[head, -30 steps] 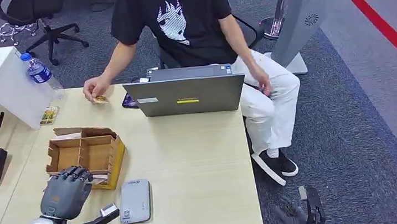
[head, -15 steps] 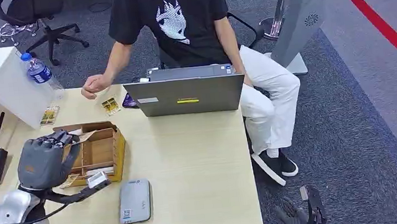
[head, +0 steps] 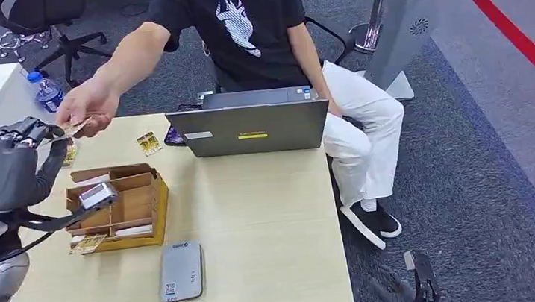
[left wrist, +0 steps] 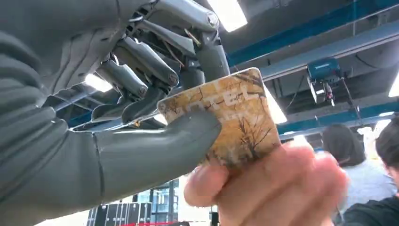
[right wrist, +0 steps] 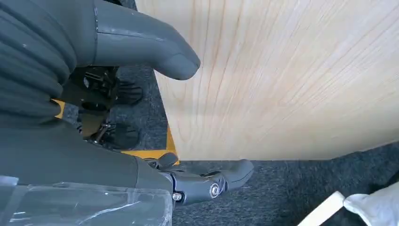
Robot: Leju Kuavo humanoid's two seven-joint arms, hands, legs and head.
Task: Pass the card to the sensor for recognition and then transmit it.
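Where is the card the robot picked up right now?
In the head view the card is up at the far left of the table, pinched by the left hand while a person's hand grips its other end, above the cardboard box.

Card (left wrist: 233, 120) partly covered by left hand (left wrist: 94, 117) thumb and person's hand (left wrist: 273, 188), the latter blurred w/ motion. Card print not legible. In head view, card (head: 73, 129) too small to read.

sensor (head: 181, 271) before cardboard box (head: 116, 206), laptop (head: 250, 128) behind, on table (head: 271, 218)
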